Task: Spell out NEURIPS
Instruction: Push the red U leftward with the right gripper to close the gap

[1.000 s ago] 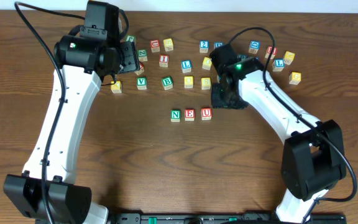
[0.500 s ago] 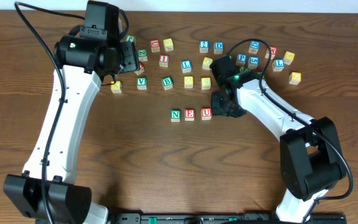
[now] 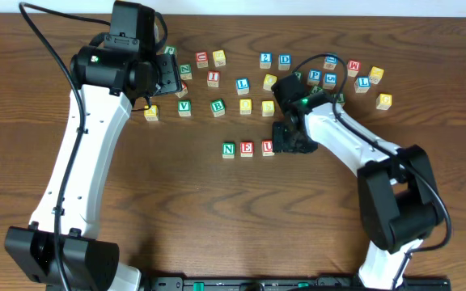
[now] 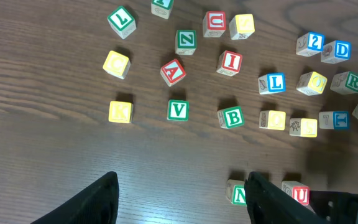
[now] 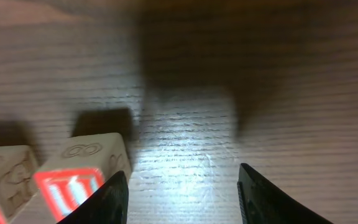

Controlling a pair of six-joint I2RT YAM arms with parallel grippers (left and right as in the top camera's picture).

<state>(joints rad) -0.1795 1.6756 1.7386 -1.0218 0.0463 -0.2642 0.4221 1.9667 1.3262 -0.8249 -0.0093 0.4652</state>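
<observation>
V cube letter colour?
White on a green face; the V cube shows best in the left wrist view.

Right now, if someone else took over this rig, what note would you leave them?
Left gripper: open, empty, hovering over the scattered cubes at the far side of the table.
Right gripper: open, empty, low over bare wood beside U, at the row's open end.
Done: N, E, U stand in a row mid-table.
To do: R, I, P, S. I, P and R lie among the scattered cubes; I cannot pick out an S.
</observation>
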